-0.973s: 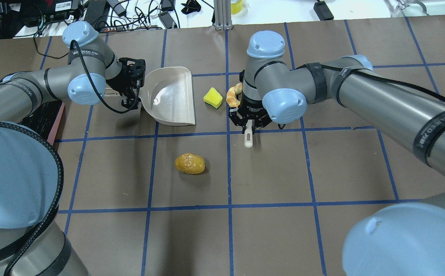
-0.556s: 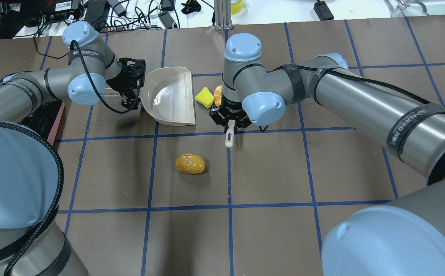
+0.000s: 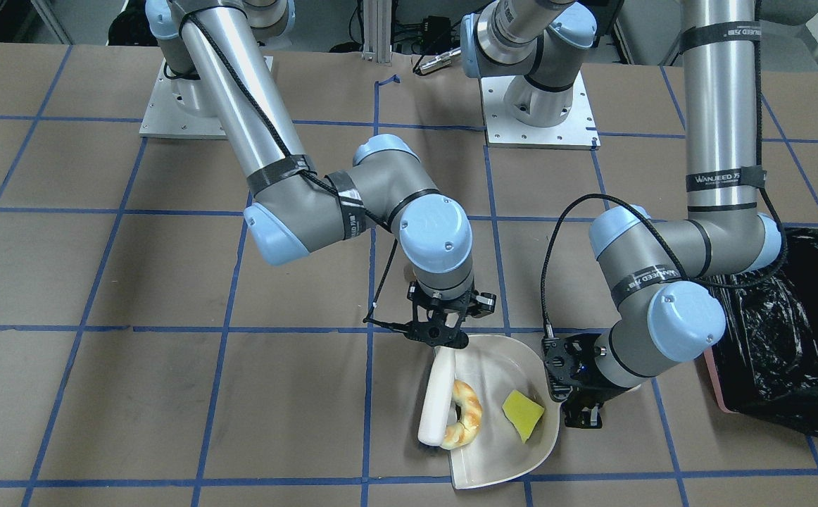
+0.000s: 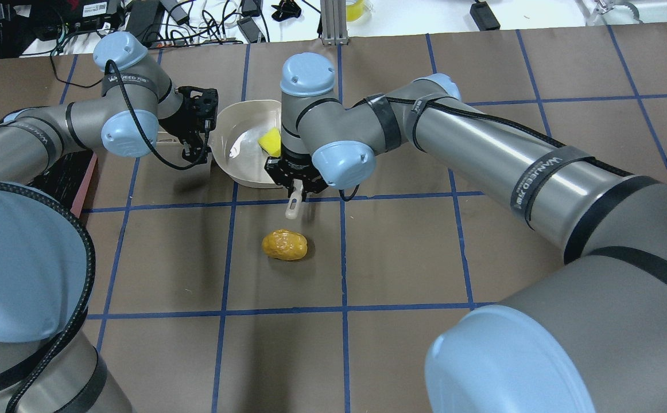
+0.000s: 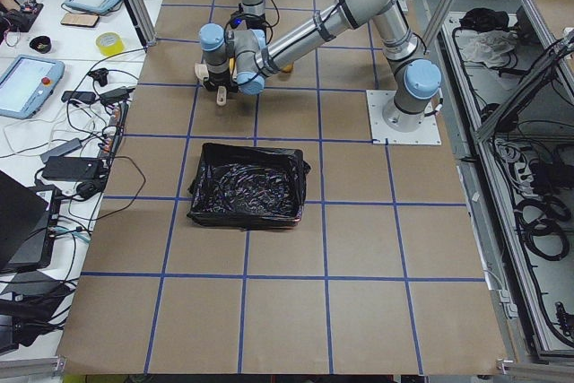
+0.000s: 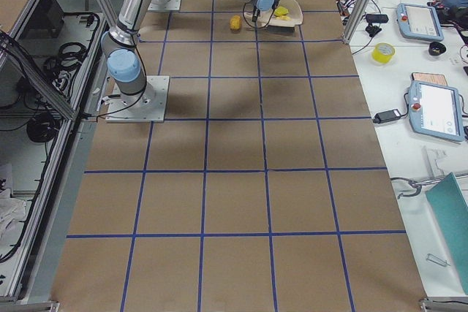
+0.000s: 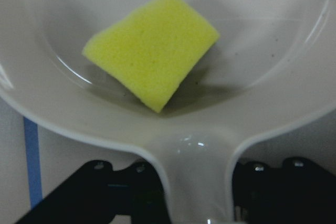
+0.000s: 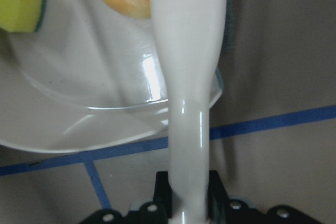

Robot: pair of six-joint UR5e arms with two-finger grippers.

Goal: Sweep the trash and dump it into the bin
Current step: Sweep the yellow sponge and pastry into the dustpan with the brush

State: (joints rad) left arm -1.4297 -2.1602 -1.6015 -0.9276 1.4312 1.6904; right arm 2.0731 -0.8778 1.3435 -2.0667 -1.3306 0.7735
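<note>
My left gripper [image 4: 198, 129] is shut on the handle of the beige dustpan [image 4: 236, 163], which rests on the table. The yellow-green sponge [image 3: 523, 414] and the tan bread piece [image 3: 467, 421] lie inside the pan. My right gripper [image 4: 294, 186] is shut on a white brush [image 3: 436, 405], which lies across the pan's open mouth against the bread. The golden-brown potato lump [image 4: 284, 245] lies on the table outside the pan, nearer the robot. The bin [image 3: 782, 338], pink-sided with a black bag, stands beyond my left arm's elbow.
The table is brown paper with a blue tape grid [image 4: 342, 258]. Cables and devices [image 4: 155, 20] line its far edge. The two arm bases [image 3: 536, 113] stand on plates on the robot's side.
My right arm has swept left with the brush, pushing the sponge and the bread piece into the dustpan. The left arm, the pan and the potato have not moved.
</note>
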